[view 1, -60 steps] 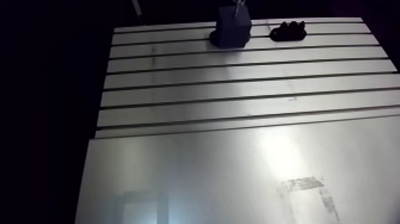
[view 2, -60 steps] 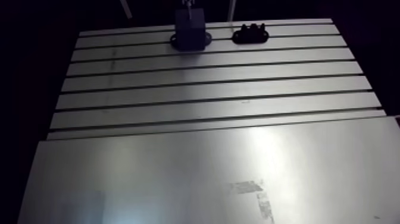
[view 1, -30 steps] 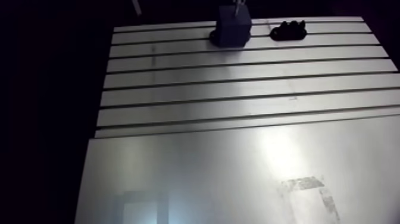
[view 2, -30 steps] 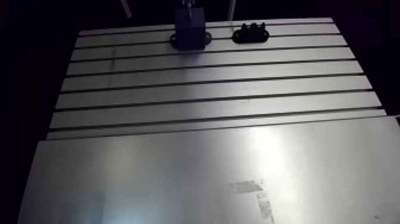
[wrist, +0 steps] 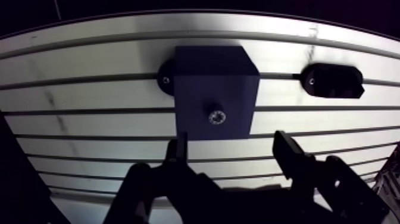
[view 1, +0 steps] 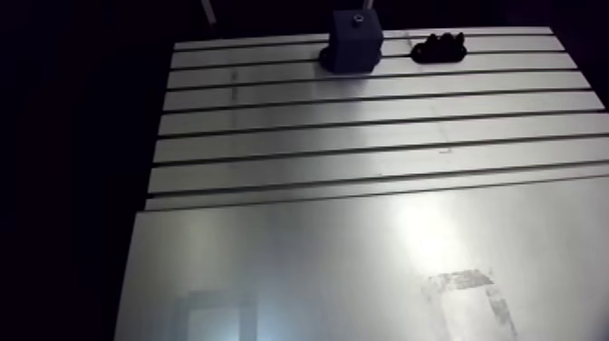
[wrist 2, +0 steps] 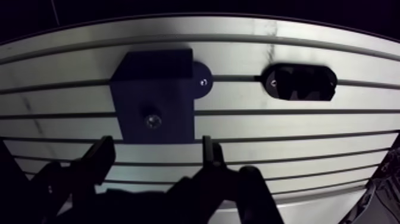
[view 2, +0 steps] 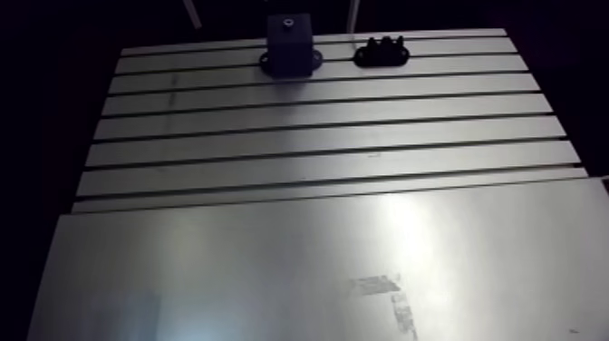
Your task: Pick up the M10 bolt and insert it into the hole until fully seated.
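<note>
Wrist view: we see the claw [wrist: 229, 144] spread and empty, the M10 bolt [wrist: 217, 116] sunk headfirst-up in the dark block [wrist: 208, 71] ahead, which sits top-centre in the arm view.

1. Slotted aluminium table [view 1: 362, 118]: long pale slats with dark grooves between them, running across the arm view
2. Smooth metal sheet [view 1: 299, 263] covering the table's near part, its far edge lying along the last groove; a bright glare sits on it
3. Black oval holder [view 1: 439, 47] near the table's far edge, lying over a groove (three small bumps show on top in the arm view; what they are cannot be told)
4. Pale scuffed patch [view 2: 376, 284] on the smooth sheet, with a streak trailing from it towards the near edge
</note>
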{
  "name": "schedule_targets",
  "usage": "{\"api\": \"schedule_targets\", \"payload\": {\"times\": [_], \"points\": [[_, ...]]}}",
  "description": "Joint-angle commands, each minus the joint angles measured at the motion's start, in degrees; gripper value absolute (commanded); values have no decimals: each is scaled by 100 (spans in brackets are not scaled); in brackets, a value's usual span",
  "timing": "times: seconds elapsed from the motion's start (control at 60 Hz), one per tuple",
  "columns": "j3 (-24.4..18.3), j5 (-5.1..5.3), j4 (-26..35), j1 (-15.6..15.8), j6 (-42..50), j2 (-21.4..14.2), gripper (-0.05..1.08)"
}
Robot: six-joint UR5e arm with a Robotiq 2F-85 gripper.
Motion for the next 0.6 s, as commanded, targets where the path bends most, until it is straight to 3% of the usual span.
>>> {"api": "schedule_targets", "payload": {"times": [0.017,0.417,0.567,0.6], "points": [[1,-10,-2,-3,4,-10,0],[11,-1,-2,-3,12,-117,0],[200,31,-18,-2,118,-745,0],[381,50,-58,-3,119,-1126,0]]}}
